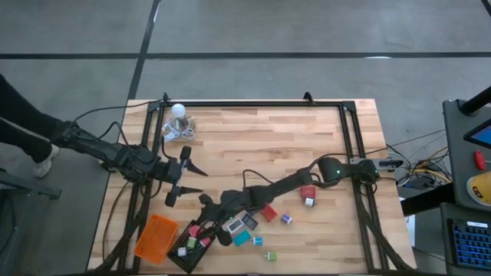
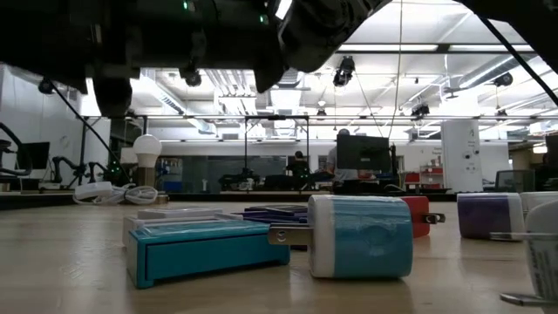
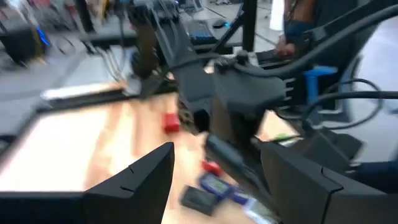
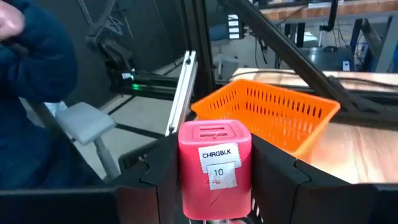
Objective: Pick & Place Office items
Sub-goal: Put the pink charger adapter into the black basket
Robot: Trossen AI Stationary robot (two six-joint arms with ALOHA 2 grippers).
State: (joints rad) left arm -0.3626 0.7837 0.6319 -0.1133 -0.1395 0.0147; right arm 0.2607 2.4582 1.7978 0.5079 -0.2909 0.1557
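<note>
My right gripper reaches across the table toward the trays at the near left and is shut on a pink-red block labelled "CHRGBLK 10". In the high view this gripper hovers by the black tray, beside the orange tray. Loose office items lie on the wood: red blocks, a purple one, teal ones and a green one. My left gripper waits open at the table's left, holding nothing. My right gripper pinches the pink-red block by its two opposite sides between its two fingers. The fingers run about level, pointing toward the table's near left. The block sits upright in the hold, its labelled face toward the wrist camera, clear of the table.
A white bulb with a coiled cord lies at the far left corner. A black frame rims the table. In the low view a teal box and a teal-and-white charger lie close by. Bare wood spans the table's far middle.
</note>
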